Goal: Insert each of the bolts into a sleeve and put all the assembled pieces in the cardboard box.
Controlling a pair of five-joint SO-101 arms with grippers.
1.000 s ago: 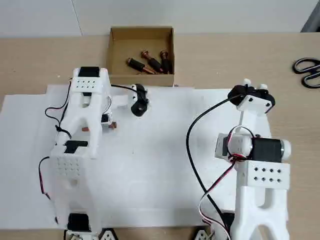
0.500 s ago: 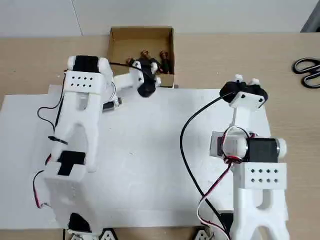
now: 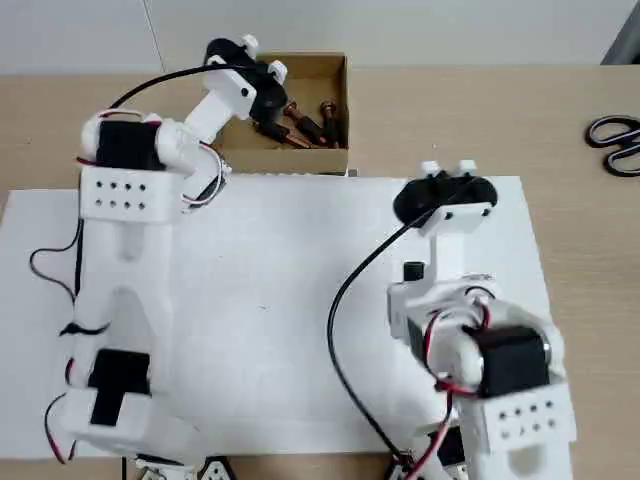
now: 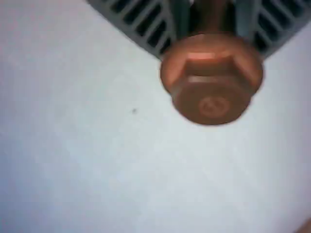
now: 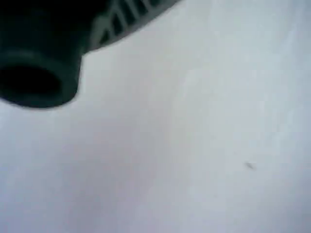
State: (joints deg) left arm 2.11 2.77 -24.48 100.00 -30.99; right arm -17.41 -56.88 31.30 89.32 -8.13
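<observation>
In the left wrist view, my left gripper (image 4: 210,19) is shut on a copper bolt (image 4: 212,80). Its hex head juts out past the grey ribbed fingers (image 4: 141,19) over a pale surface. From above, the left gripper (image 3: 258,88) hangs over the white sheet, by the near left corner of the cardboard box (image 3: 290,158). Several copper-headed pieces in black sleeves (image 3: 305,125) lie in the box. My right gripper (image 3: 442,195) is above the white sheet (image 3: 290,300), right of centre. In the right wrist view a black hollow sleeve (image 5: 36,73) sits against a grey finger (image 5: 126,19).
The white sheet covers most of the table in front of the box. Black scissors (image 3: 615,140) lie at the far right on bare wood. Black cables loop from both arms, one across the sheet's centre (image 3: 345,290).
The left arm's camera end has swung up over the box's left edge. The right arm has shifted left and nearer, toward the middle of the sheet.
</observation>
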